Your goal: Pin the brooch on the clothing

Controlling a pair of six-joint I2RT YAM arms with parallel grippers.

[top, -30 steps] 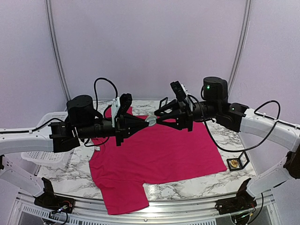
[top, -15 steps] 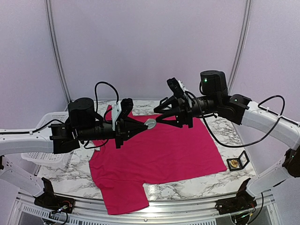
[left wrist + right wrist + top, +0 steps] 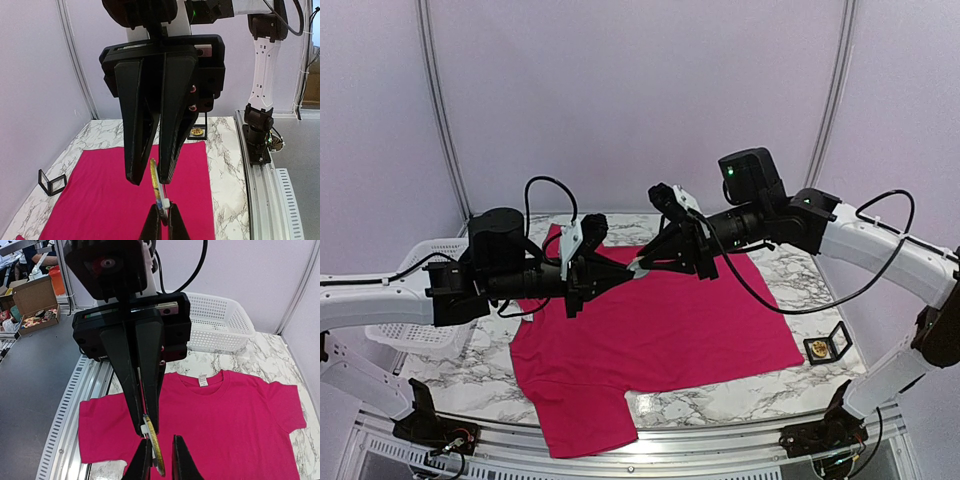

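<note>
In the top view the brooch (image 3: 637,268) is a pale speck between the arms' tips, too small to show its shape or pin. The left arm hides much of the neck edge of the T-shirt (image 3: 660,330) and part of the white basket (image 3: 420,255). Both wrist views catch the brooch edge-on, so its face is unreadable. The bottom edge cuts off the left gripper (image 3: 163,207) and the right gripper (image 3: 160,440). The gold item in the small black stand (image 3: 825,345) is too small to identify.

Both arms stretch inward, raised and roughly level, meeting tip to tip. The left hand (image 3: 626,272) has its fingers pinched together. Facing it, the right hand (image 3: 641,264) keeps its fingers slightly parted, straddling the edge of the brooch in the left's tips.
</note>
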